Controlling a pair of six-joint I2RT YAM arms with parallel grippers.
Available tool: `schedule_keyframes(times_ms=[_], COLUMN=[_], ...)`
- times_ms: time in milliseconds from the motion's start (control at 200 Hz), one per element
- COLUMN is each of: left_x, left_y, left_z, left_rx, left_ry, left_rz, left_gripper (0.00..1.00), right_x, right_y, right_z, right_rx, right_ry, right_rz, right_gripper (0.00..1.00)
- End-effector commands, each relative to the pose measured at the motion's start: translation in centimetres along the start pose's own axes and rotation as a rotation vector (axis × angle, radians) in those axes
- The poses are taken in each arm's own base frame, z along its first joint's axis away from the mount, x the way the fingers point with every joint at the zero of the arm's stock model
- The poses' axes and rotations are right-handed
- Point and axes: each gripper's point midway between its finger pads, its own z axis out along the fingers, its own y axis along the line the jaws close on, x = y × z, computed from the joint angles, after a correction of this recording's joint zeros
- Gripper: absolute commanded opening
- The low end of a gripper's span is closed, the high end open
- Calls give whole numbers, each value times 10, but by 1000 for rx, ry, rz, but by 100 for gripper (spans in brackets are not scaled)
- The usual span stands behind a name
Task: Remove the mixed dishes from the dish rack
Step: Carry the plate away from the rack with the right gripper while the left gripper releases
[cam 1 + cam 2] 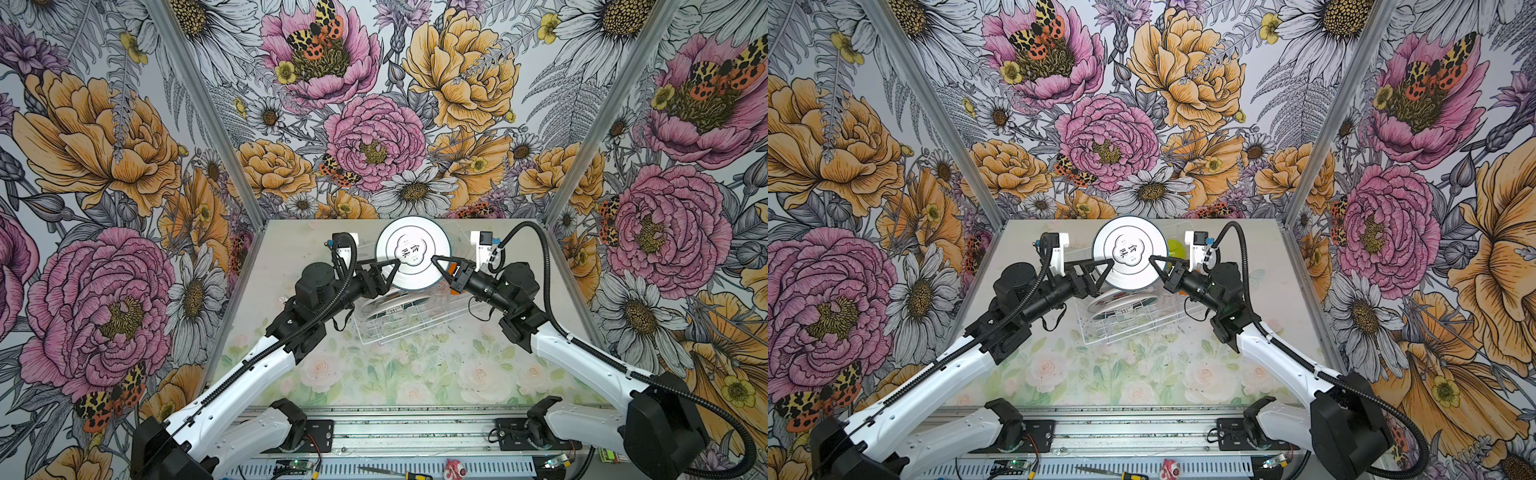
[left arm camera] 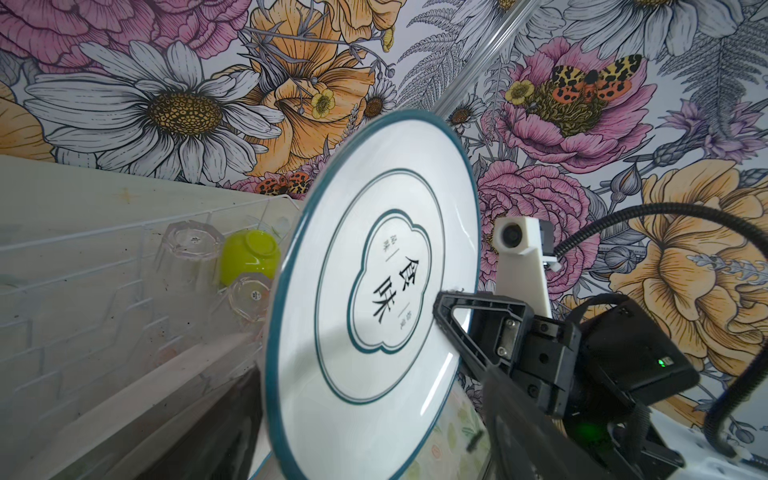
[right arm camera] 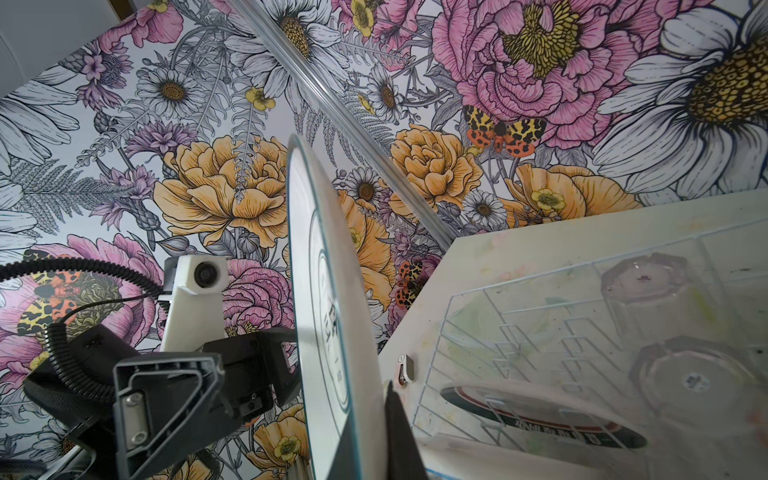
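Clamping raised plate [image 1: 412, 239], right gripper [image 1: 436, 262], perhaps alone

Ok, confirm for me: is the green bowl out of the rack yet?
No, the green bowl sits inside the dish rack beside a clear tumbler.

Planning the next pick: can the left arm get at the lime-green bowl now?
Probably not directly: the teal-rimmed plate, clamped in the right gripper, hangs between the open left gripper and the lime-green bowl in the dish rack; clear tumblers crowd it too.
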Motion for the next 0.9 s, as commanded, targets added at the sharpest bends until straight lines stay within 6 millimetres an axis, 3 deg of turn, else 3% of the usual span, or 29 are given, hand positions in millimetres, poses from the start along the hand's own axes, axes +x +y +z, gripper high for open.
schedule_keyframes(times_ms=[0,145,310,631,896], left_x=[-9,-8,2,20,27], left_y=[1,8,22,47,51], left_z=[-9,-14,-22,-23,-6], left_rx=[-22,-70,-115,-212,-189], left_ry=[-45,-43,-37,12,30], left_rz=[23,18,14,74,143], left_gripper=[99,99,99,99,99], right_x=[-11,-15,-33,-93,-109], right_y=[1,-2,-21,-90,-160], right_z=[-1,-4,-15,-65,-125], right_rx=[9,31,115,331,560], right_ry=[-57,-77,-133,-309,-439], right_rz=[-12,-7,3,53,156], right_gripper=[0,0,0,0,0])
